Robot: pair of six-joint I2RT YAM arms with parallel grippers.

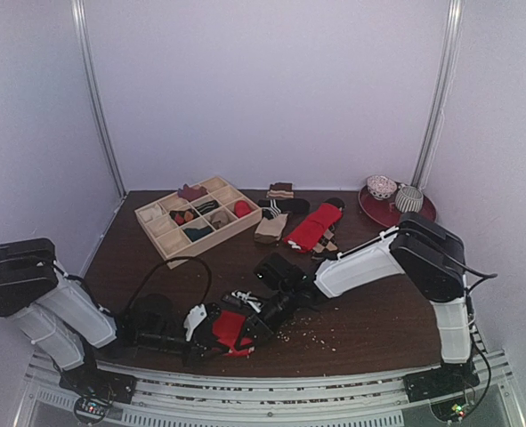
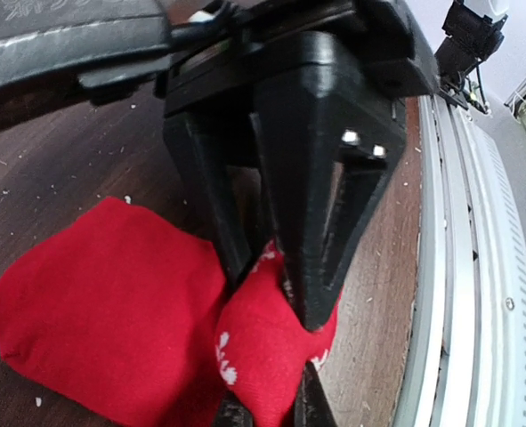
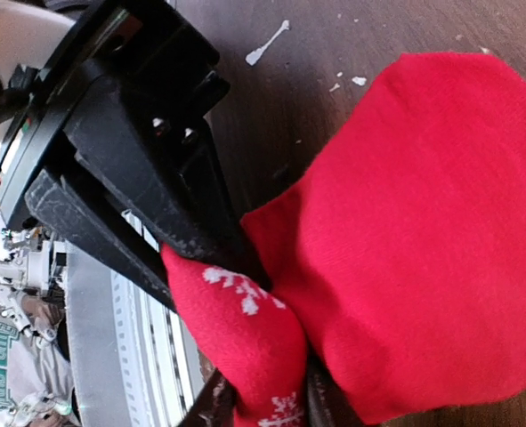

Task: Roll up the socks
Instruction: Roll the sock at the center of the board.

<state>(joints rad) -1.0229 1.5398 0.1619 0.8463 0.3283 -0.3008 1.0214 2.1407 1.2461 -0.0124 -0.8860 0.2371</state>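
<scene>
Down at the near edge of the table (image 2: pixel 84 151), both arms met over the red sock (image 2: pixel 111 294), the one with small white marks on its end. The left gripper (image 2: pixel 270 409) was closed tight on that marked end. Only its fingertips showed at the bottom of its own wrist view, with red cloth squeezed between them. The right gripper (image 2: pixel 276 298) came in from the opposite side, its jaws narrow around a fold of the same sock. I could not judge how firmly it held. The rest of the sock lay flat and loose on the wood, not rolled yet as far as I could see. The cream sock (image 1: pixel 271 228) lay well apart, farther back near the middle of the table, untouched.

Several things could have gone wrong from there. Both grippers pinched almost the same spot, so any turn of a wrist risked knocking fingers together. Each grip caught only a thin ridge of soft cloth, so a pull could have slid it free and let the fold fall open. If the two arms drew apart, the sock would have stretched instead of rolling. The metal rail (image 2: pixel 441 267) at the table's edge was just beside the work, and a dropped sock could have slipped over it.
</scene>
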